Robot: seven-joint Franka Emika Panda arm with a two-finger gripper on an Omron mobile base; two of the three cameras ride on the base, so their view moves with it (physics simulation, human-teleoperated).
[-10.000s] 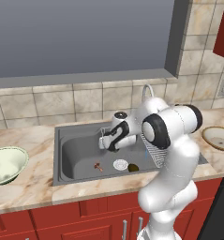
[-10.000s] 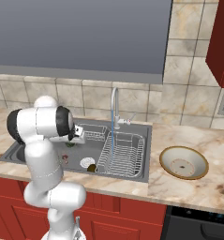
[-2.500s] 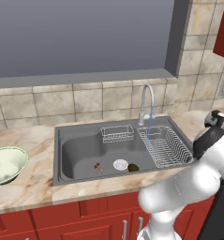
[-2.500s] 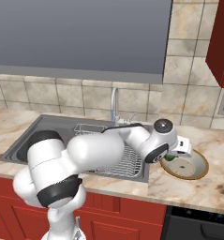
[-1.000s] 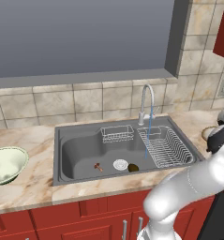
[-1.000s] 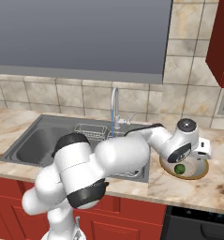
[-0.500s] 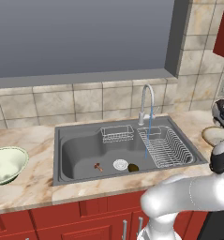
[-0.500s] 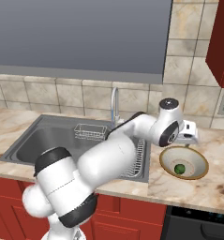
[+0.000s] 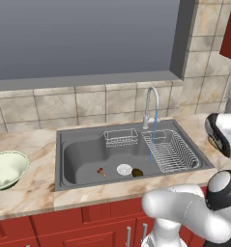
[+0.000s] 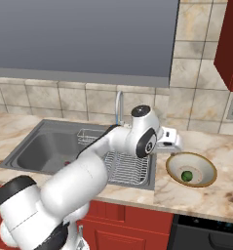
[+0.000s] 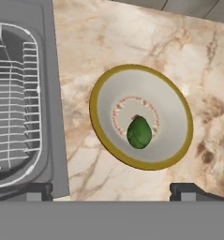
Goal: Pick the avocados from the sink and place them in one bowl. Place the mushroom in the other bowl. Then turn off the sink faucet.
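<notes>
The bright green avocado (image 11: 139, 132) lies in the shallow tan bowl (image 11: 97, 93) on the counter right of the sink; both also show in the right base view, avocado (image 10: 186, 176) inside bowl (image 10: 205, 166). My gripper (image 10: 175, 145) hovers open just above the bowl's left rim, and in the hand view its fingertips (image 11: 187, 191) stand wide apart with nothing between them. The dark avocado (image 9: 137, 172) and the mushroom (image 9: 101, 171) rest on the sink (image 9: 78, 159) floor near the drain. Water runs from the faucet (image 9: 151, 102). The pale green-cream bowl (image 9: 6, 169) sits on the left counter.
A wire dish rack (image 9: 172, 152) fills the sink's right part, with a small wire basket (image 9: 120, 138) at its back. Tiled wall and a window run behind. A red cabinet (image 10: 230, 44) hangs at the upper right. The arm's elbow (image 9: 223, 135) stands at the right.
The gripper has risen off the tan bowl and drawn back toward the sink's side. The green avocado stays lying in the bowl.
</notes>
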